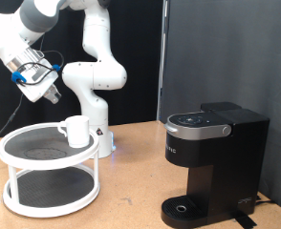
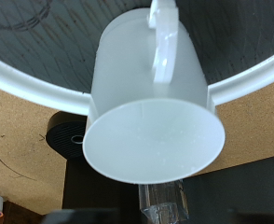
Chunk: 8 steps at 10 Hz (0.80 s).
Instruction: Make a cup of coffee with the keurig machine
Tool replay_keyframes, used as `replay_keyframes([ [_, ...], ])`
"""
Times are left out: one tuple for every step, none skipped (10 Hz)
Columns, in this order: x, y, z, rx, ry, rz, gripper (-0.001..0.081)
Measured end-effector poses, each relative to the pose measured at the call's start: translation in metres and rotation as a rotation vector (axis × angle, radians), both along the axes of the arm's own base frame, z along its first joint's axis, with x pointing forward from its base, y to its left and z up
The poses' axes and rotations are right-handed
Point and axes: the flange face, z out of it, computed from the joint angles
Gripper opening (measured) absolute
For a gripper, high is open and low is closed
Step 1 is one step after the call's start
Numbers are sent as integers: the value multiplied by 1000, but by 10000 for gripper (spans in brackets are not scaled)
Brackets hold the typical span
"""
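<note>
On the tan wooden surface (image 1: 131, 162), beside the boxy black keurig machine (image 1: 212, 162), we'd align carefully over the small white ceramic cup (image 1: 76, 131); whether our gripper (image 1: 47, 93) is apart, we cannot tell.

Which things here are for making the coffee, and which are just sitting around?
For the coffee:
- the cup, standing on the top shelf of the tray table
- the keurig machine, lid down, nothing on its drip tray
- the claw, hanging in the air above and to the exterior view's left of the cup

Just sitting around:
- the white round two-tier tray table
</note>
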Motion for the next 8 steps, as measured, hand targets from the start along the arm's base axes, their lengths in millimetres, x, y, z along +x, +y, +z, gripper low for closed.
replay_keyframes([
  [-2, -1, -4, 1, 1, -11, 268],
  [-3, -3, -9, 3, -14, -37, 268],
  [-4, -4, -15, 6, -33, -66, 403],
  [-5, -4, -21, 11, -54, -87, 403],
  [-7, -3, -28, 13, -70, -98, 606],
  [-9, -1, -35, 11, -76, -97, 694],
  [-10, 2, -41, 12, -74, -89, 694],
  [-11, 4, -47, 11, -72, -81, 727],
])
